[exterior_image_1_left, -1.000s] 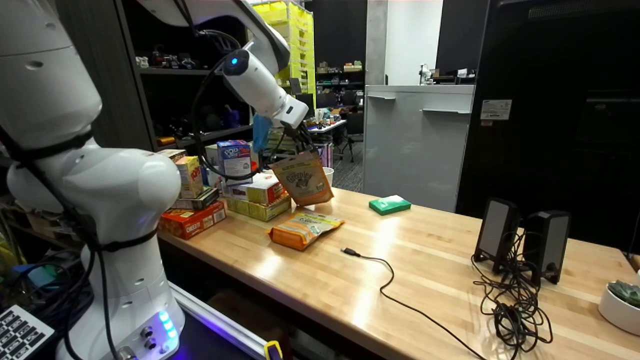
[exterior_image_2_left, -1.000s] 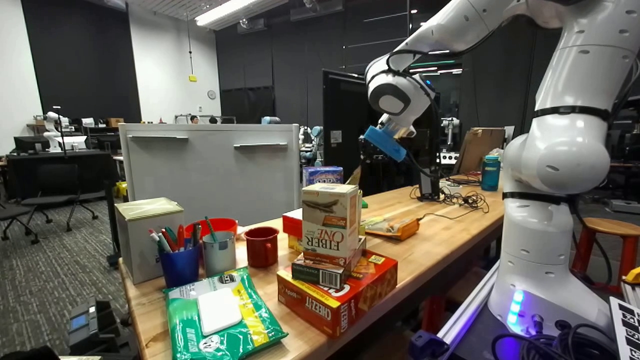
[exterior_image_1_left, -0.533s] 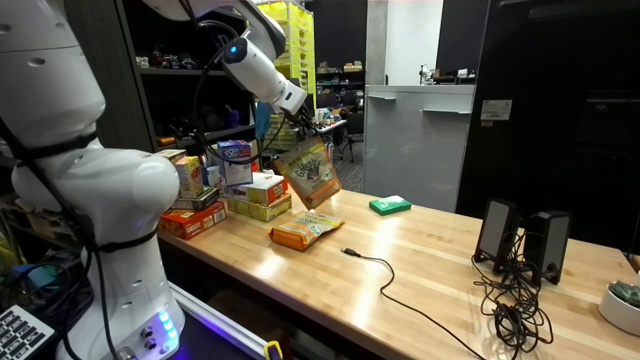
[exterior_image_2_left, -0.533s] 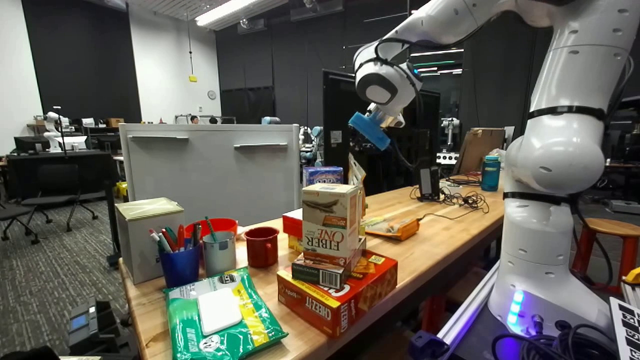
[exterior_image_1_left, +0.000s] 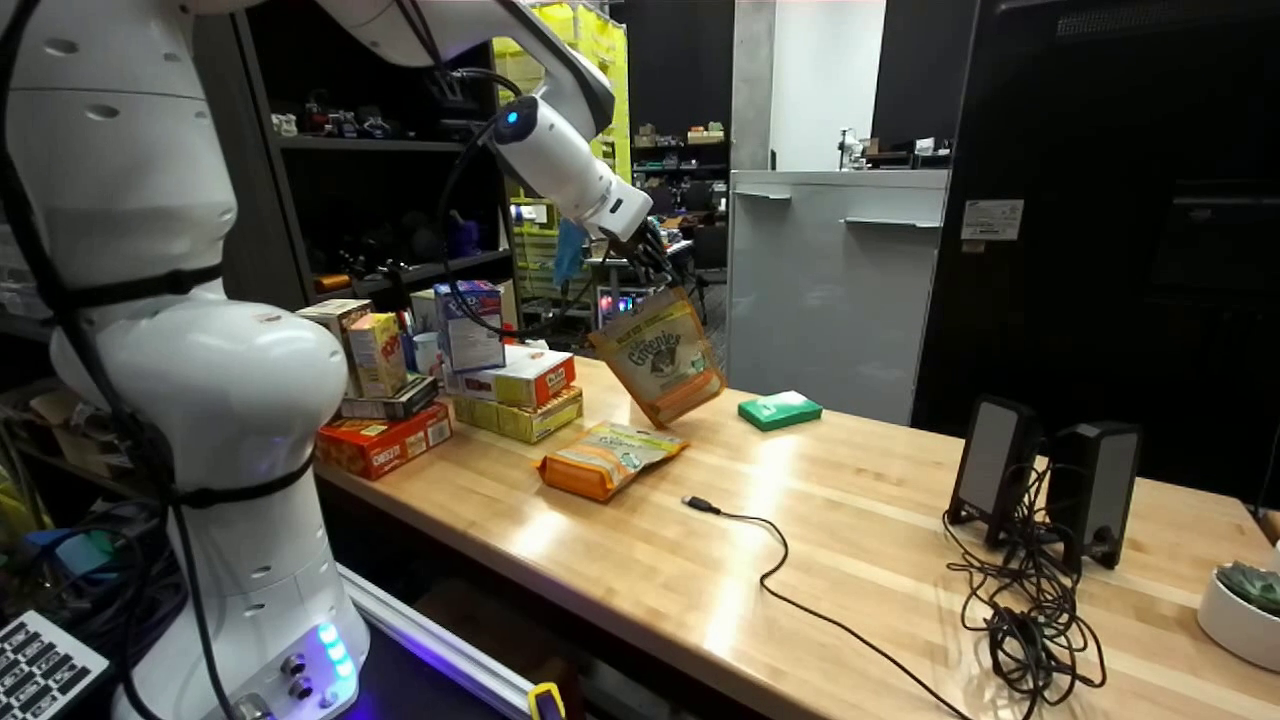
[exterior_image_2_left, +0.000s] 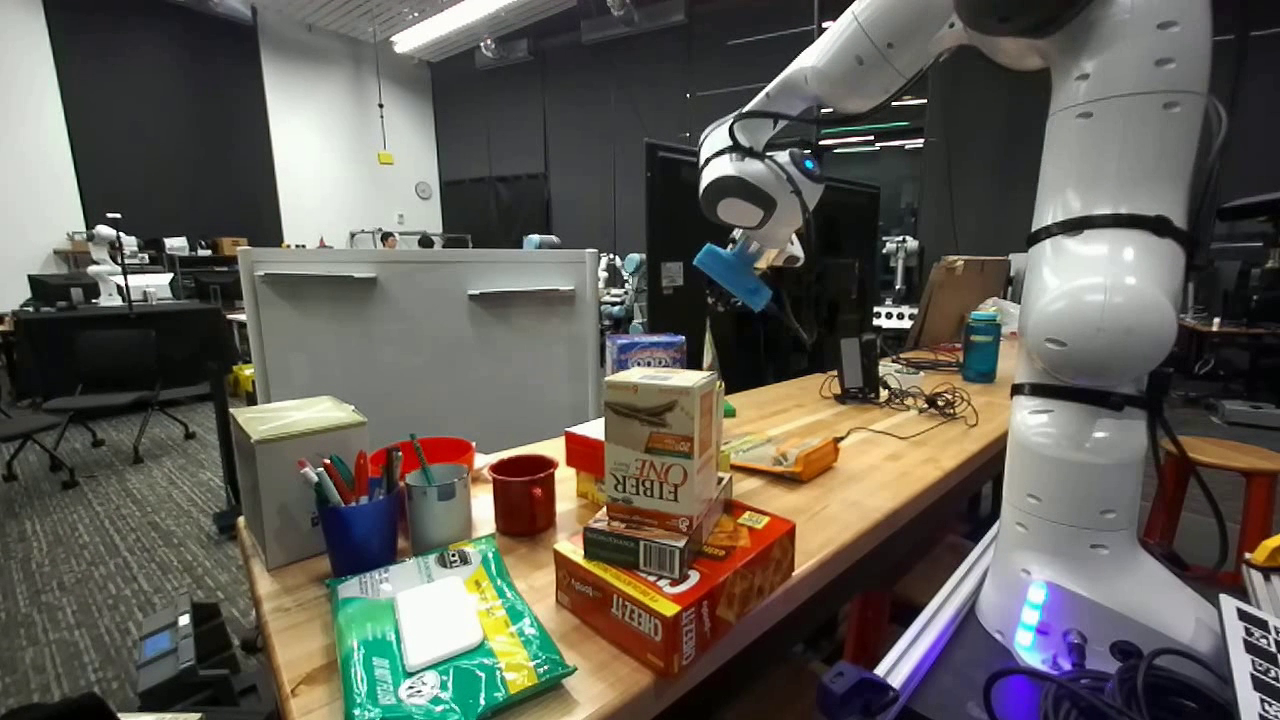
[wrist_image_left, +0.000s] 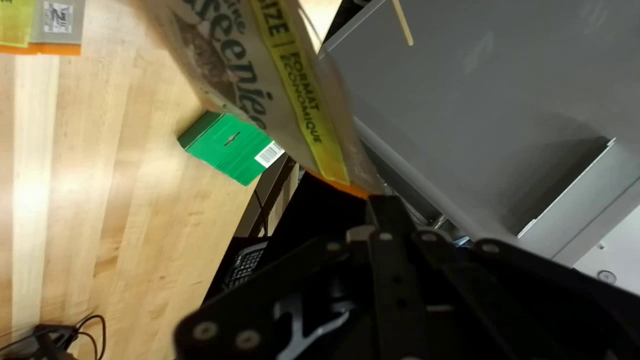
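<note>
The held bag, a tan and orange Greenies pouch, tilts in the air just behind and higher than the flat bag, which lies printed side up on the table. I cannot tell whether its lowest corner touches the wood. The gripper is clenched on its top edge; in the wrist view, the blurred orange rim runs up to it. In an exterior view, just left of the flat bag are the yellow box, the red-and-white box on it and the blue box standing on top. Right of the flat bag are the plug, near, and the green box, farther back; well apart on that same side are two speakers, their tangled wires and the plant. In an exterior view, on the viewer's side of the flat bag, the Cheez-It box bears the dark box, with the Fiber One box upright on that. Well apart from the flat bag, also toward the viewer, are the mug, the metal cup, the blue cup of pens and the green pack. Far beyond the flat bag stands the bottle.
</note>
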